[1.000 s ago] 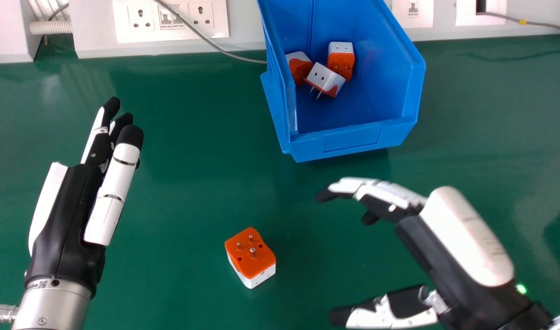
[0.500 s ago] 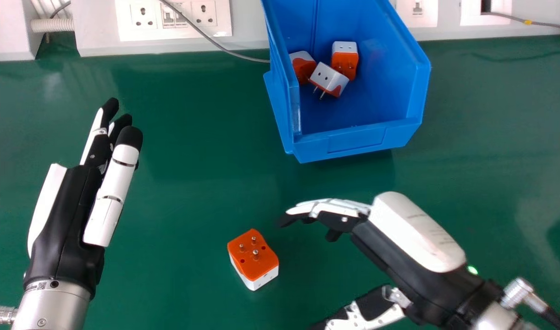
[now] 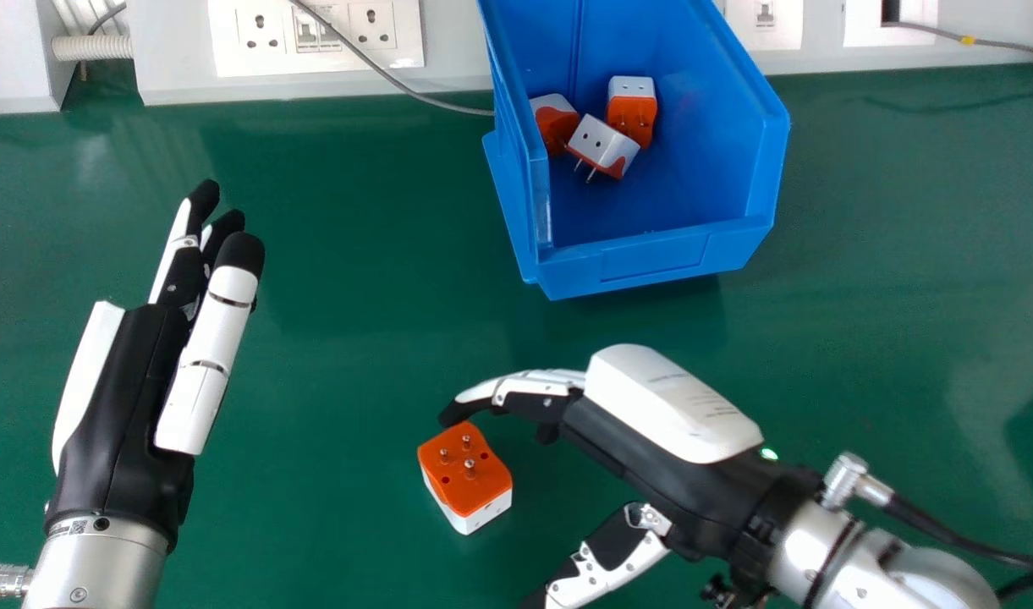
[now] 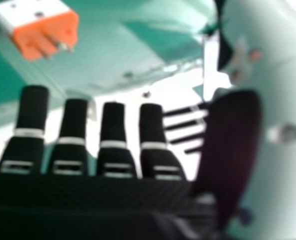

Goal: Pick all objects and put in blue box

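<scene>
Green tabletop (image 3: 338,355) observed under bright light. Loose adapter (image 3: 464,474) found pins up, just left of the right hand (image 3: 626,427), which is nearer than the left hand (image 3: 131,372); no clear long axis was noted. Right hand held open and empty, fingers stretched by the adapter's far corner, thumb spread nearer; contact cannot be confirmed. Some leftward travel is judged necessary before closure.

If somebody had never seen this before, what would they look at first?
Probably the big blue box at the back of the green table, with orange-and-white plugs inside. Then the robot's right hand, fingers stretched out beside one more plug on the table, its metal pins pointing up.
</scene>
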You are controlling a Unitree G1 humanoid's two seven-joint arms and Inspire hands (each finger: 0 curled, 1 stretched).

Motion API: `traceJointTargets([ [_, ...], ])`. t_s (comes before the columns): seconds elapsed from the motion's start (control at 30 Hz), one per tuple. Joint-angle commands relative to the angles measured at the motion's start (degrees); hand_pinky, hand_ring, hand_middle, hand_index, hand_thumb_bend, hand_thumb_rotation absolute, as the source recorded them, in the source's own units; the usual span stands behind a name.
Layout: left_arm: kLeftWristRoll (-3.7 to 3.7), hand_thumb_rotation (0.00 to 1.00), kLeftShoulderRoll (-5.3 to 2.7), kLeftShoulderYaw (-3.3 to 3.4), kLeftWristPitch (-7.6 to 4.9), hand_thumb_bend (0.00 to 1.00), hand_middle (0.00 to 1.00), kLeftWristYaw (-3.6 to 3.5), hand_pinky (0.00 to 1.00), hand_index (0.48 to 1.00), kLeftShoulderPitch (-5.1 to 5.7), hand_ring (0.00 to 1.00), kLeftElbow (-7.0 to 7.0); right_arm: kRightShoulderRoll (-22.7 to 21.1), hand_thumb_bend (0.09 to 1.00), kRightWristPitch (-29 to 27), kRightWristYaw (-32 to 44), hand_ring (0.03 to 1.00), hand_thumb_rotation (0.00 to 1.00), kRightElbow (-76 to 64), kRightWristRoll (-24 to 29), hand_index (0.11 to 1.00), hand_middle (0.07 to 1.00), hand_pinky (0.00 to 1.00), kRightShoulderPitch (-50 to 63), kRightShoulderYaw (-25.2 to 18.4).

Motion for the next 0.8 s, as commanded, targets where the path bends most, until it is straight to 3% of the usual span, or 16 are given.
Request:
traceJointTargets([
  [0.0,0.15,1.00,0.42,0.21,-0.16,0.55,0.97,0.03,0.91,0.993,-0.33,0.96,-1.12,0.61,0.733,0.47,0.53,0.827,0.00,0.35,-0.50,0.792,0.841,0.68,-2.99,0.78],
  [0.53,-0.15,1.00,0.84,0.47,0.14,0.56,0.98,-0.12,0.91,0.993,-0.89,0.97,-0.65,3.39,0.739,1.18,3.53,0.889,0.00,12.45,0.65,0.836,0.906,0.76,-15.28,4.17],
  [0.77,-0.24,1.00,0.85,0.52,0.19,0.56,0.97,-0.14,0.91,0.993,-1.12,0.96,-0.47,4.38,0.745,1.85,-0.34,0.890,0.00,16.80,-4.20,0.838,0.909,0.76,-18.50,5.88],
])
